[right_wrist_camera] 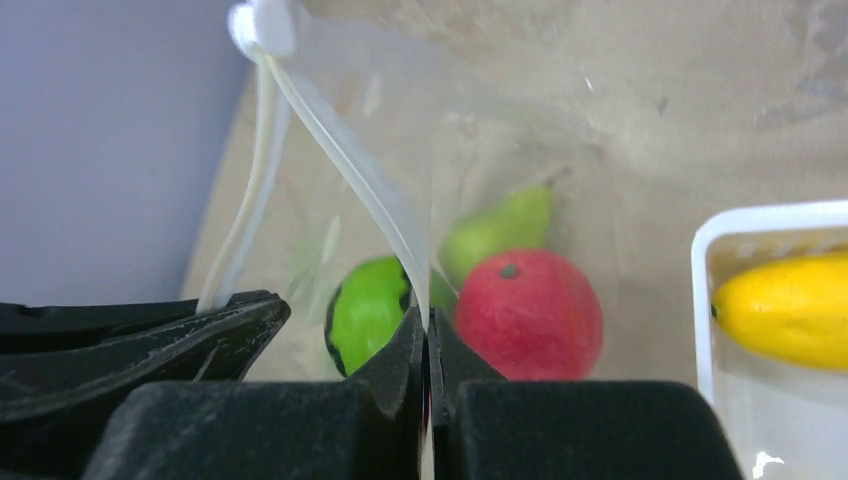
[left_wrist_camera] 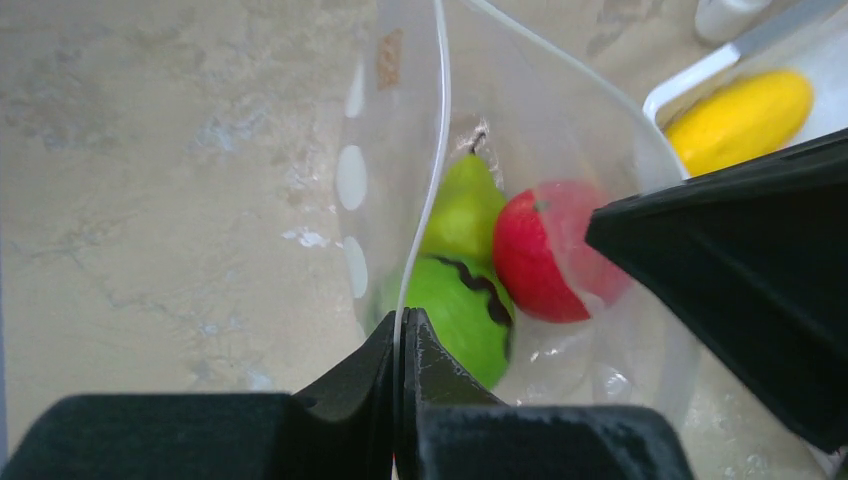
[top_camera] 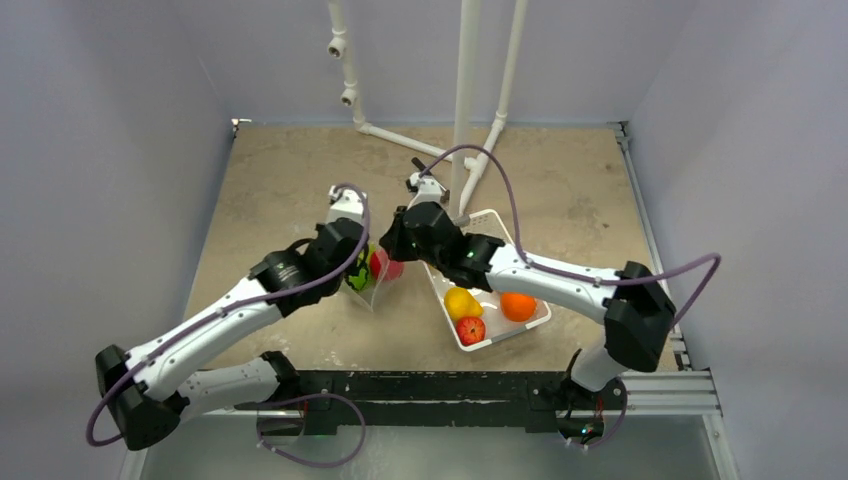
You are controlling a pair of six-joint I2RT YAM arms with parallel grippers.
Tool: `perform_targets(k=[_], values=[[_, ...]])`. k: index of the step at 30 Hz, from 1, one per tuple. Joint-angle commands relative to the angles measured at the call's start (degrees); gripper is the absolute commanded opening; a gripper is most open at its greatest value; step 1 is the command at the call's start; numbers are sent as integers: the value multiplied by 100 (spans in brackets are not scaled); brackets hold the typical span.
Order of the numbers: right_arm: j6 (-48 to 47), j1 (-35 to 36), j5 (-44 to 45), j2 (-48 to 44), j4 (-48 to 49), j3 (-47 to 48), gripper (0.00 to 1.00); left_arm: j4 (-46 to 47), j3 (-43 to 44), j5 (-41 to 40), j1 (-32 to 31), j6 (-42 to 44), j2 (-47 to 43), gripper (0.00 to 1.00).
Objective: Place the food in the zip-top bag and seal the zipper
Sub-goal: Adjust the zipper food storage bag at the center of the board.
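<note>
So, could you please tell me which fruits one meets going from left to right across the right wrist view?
green fruit → red apple → yellow fruit

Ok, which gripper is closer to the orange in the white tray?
Right. The right gripper pinches the zip-top bag edge on the side facing the white tray holding the orange; the left gripper pinches the opposite edge, farther away.

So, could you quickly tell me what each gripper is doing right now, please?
Left gripper: shut on the bag, at its mouth edge.
Right gripper: shut on the bag, at its other mouth edge.
</note>
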Motion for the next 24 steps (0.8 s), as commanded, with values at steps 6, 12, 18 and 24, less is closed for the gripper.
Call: perform_targets(k=[6, 12, 18, 24], values=[[-94, -16, 228, -111, -104, 372, 0, 473, 312, 855, -11, -136, 150, 0], [-299, -16, 611, -728, -308, 793, 0, 566, 645, 647, -11, -290, -396, 0], [-200, -210, 133, -294, -16, 121, 0, 829, -211, 508, 46, -845, -65, 0], [-98, -238, -49, 62, 146, -215, 0, 1096, -278, 1141, 51, -755, -30, 0]])
